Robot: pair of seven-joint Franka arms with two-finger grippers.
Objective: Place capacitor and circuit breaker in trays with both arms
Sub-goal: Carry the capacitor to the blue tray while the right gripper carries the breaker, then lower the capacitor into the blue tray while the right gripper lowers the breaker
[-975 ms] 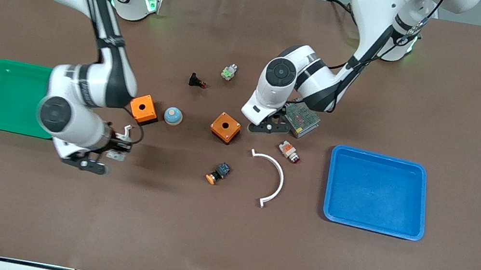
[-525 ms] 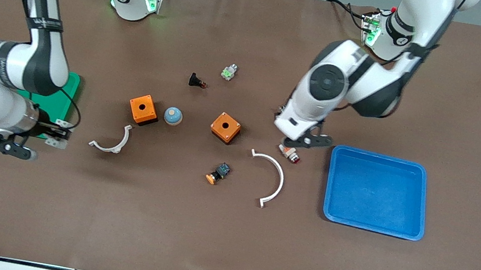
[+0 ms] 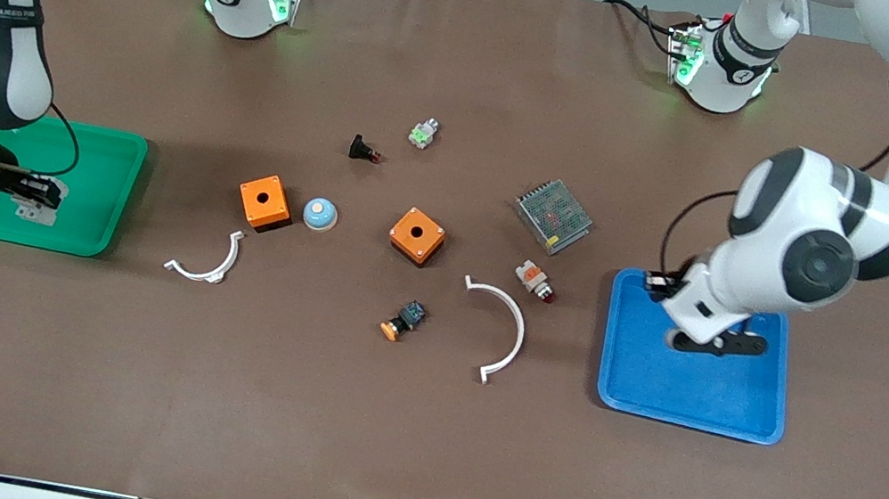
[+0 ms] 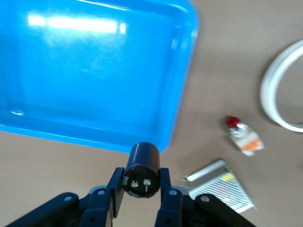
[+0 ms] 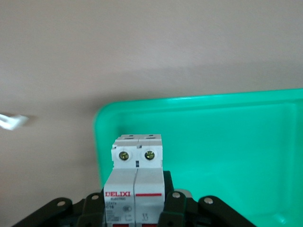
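**A:** What's being held by each claw?

**B:** The left gripper (image 4: 141,189) is clamped on the capacitor (image 4: 141,169), a stubby black cylinder with two metal terminals shown on its end. It's held up over the blue tray (image 3: 692,390), by the rim toward the bases. The right gripper (image 5: 134,208) is clamped on the circuit breaker (image 5: 136,182), which is held over the green tray (image 3: 102,165).

**A:** Any writing that can be read?

**B:** "DELIXI" is printed in red on the breaker's white face. Smaller print is seen under it, but it can't be made out. Two screw heads are shown above the label.

**A:** What's laid out around the trays?

**B:** Between them, two orange boxes (image 3: 265,201) (image 3: 416,236), two white curved strips (image 3: 496,330) (image 3: 205,259), a meshed metal box (image 3: 553,215) and a white-orange push button (image 3: 534,280) are scattered on the brown table (image 3: 412,443).
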